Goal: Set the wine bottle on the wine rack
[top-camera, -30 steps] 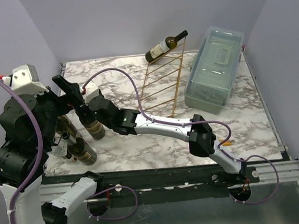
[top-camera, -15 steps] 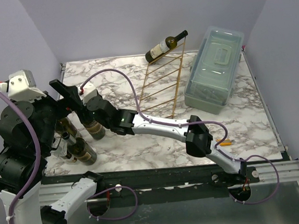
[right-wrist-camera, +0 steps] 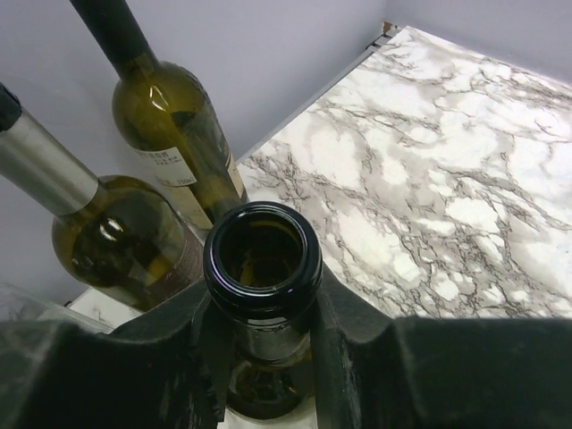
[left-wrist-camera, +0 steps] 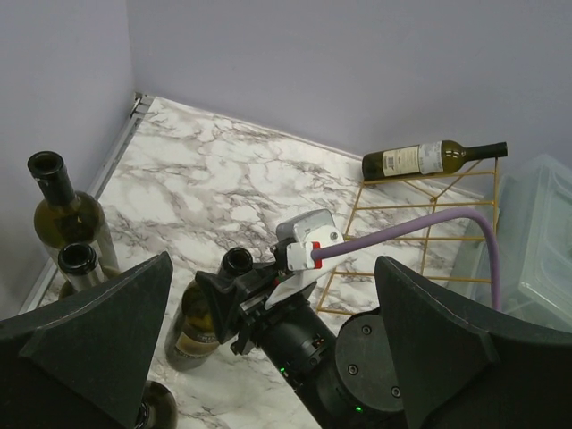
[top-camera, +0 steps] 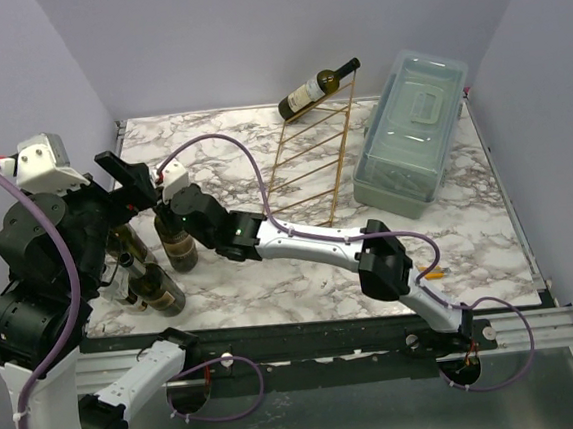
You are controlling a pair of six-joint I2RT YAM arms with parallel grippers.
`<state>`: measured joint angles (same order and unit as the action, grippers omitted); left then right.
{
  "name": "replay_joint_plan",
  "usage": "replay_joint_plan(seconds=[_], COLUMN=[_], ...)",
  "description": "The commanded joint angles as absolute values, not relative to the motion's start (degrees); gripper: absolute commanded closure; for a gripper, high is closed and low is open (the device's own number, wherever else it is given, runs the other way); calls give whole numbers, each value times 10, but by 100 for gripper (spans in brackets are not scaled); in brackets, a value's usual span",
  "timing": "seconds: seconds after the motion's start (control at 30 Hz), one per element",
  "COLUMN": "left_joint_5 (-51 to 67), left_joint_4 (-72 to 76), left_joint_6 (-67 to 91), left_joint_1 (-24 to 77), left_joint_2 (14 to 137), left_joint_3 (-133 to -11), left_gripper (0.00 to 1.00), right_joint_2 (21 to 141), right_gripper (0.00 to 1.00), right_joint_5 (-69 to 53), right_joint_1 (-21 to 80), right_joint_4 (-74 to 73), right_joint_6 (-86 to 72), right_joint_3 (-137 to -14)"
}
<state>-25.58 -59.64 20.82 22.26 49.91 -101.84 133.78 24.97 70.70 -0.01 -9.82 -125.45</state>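
The pale blue-grey plastic box point(top-camera: 412, 128) is sitting at the far right of the marbled worktop point(top-camera: 488, 217) with its lid on. Its walls are cloudy, so whatever is lying inside cannot be made out. Just to its left, the gold wire wine rack point(top-camera: 343, 147) is leaning back and carrying one labelled bottle point(top-camera: 308, 94) across its top rung, with the neck pointing right.

The wine bottle point(right-wrist-camera: 262, 259) is at the left side of the worktop, well apart from the wine rack. It is dark olive glass with a tan label low on the body, and its mouth is showing open, with no cork or capsule. It is upright or nearly so. Whether its base is touching the worktop cannot be told.

The right end effector point(right-wrist-camera: 264, 313) is grasping this bottle by the neck, its fingers pressing on either side just under the lip. The left end effector point(left-wrist-camera: 273, 261) is hanging above and behind, released, with its fingers spread wide and nothing between them.

Other bottles point(left-wrist-camera: 58, 214) are standing close together beside the left wall, near the grasped one. One is wearing a black capsule and another a silver one.
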Motion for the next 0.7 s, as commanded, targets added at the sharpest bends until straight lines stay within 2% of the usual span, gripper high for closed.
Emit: replay_joint_plan(seconds=[0.0,0.1,0.67], left_joint_5=[-259,-253,-265], left_joint_4=[-587,-585,-580], left_joint_6=[209,208,190], left_joint_1=[226,226,226], left_joint_2=[495,496,483], left_joint_3=[-1006,-1005,-993], left_gripper=[4,4,4], right_joint_2=[1290,1281,1191], right_gripper=[88,99,99], right_joint_5=[276,282,211], right_joint_1=[713,711,625], right_joint_4=[37,53,120], right_joint_6=[-81,-63,-207], right_joint_3=[-1212,-1198,-1115])
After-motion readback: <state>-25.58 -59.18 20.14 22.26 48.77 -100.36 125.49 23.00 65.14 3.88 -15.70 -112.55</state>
